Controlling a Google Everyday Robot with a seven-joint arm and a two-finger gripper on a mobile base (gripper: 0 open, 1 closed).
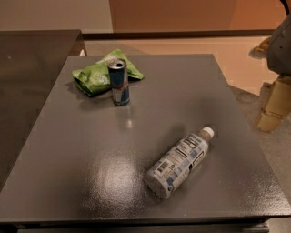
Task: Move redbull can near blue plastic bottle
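Status, everything referenced to the blue plastic bottle [179,163].

Bottle: lying on its side on the grey table [91,182], in the near-right part of the top. White cap points to the far right, base to the near left. Label faces up, pale blue and white print. Nothing touches it.

redbull can [119,82]: upright, well apart from the bottle, off to the bottle's far left, diagonally across the table. Silver top up, blue and silver body with the red mark showing. Bare table between can and bottle.

Green snack bag [93,75]: lying flat beyond the can as seen from the bottle, further left and further back. The can stands right at the bag's near edge. Can't tell whether they touch or just overlap from where I stand.

gripper [276,98]: far right of the bottle, past the table's right edge and over the floor, partly cut off by the edge of my view. Grey body above, beige parts below. It holds nothing and touches nothing on the table. Whether it's spread or closed, can't tell from here.

Also: a darker counter [32,68] sits left of the bottle, beyond the table's left edge. An orange wall [182,13] is behind it all.
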